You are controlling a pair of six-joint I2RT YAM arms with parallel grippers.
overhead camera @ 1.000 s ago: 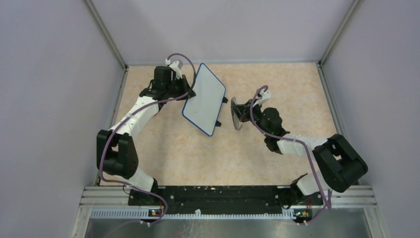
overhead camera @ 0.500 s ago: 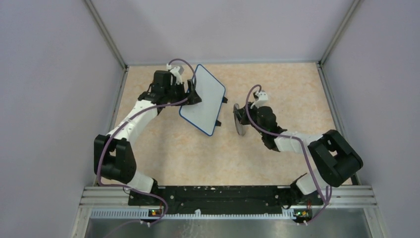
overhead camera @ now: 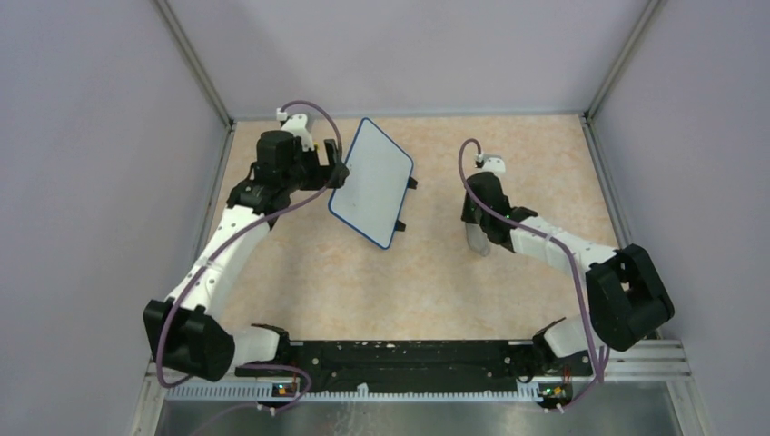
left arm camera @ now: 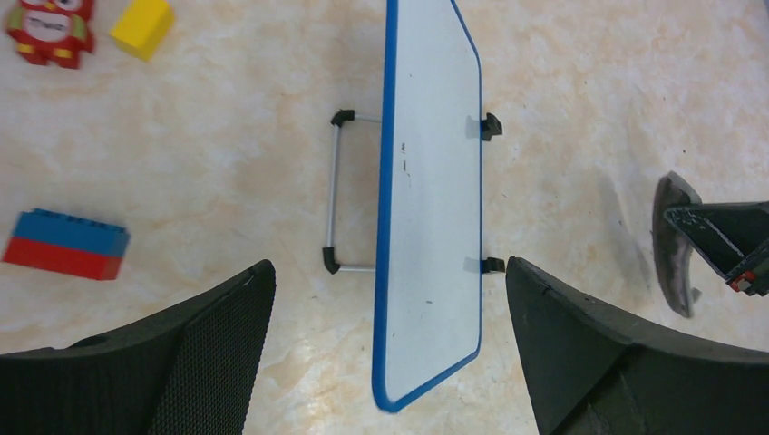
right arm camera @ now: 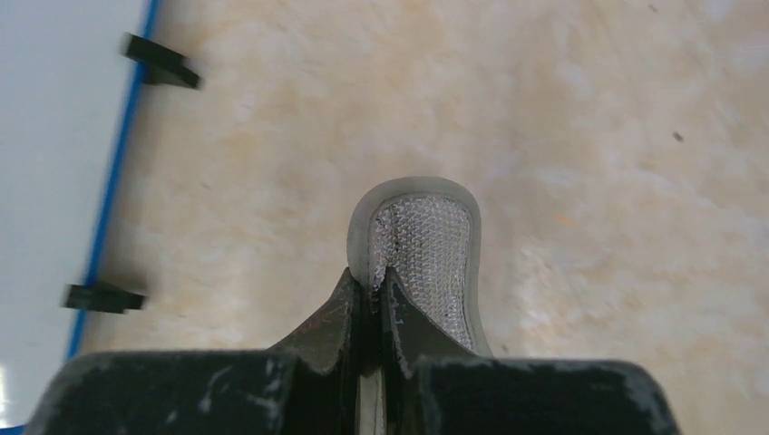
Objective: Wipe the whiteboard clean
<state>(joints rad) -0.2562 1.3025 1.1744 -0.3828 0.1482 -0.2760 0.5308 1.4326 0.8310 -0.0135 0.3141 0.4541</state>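
Note:
The whiteboard (overhead camera: 370,193), white with a blue frame, stands tilted on its wire stand (left arm camera: 334,195) and black feet at the table's back middle. Its face (left arm camera: 431,208) shows only tiny dark specks. My left gripper (overhead camera: 338,166) hangs open just left of the board, its two fingers wide apart (left arm camera: 388,265) and touching nothing. To the board's right, my right gripper (overhead camera: 478,227) is shut on a grey eraser pad (right arm camera: 426,245), held low over the table and apart from the board. The board's edge (right arm camera: 54,136) shows at far left of the right wrist view.
In the left wrist view a red owl toy (left arm camera: 45,27), a yellow block (left arm camera: 142,25) and a blue-and-red brick (left arm camera: 63,245) lie on the table beyond the board's stand. Grey walls (overhead camera: 109,182) enclose the table on three sides.
My left gripper opened, let go of the whiteboard's edge and drew back to the left. My right arm carried the eraser pad away from the board, rightward and lower.

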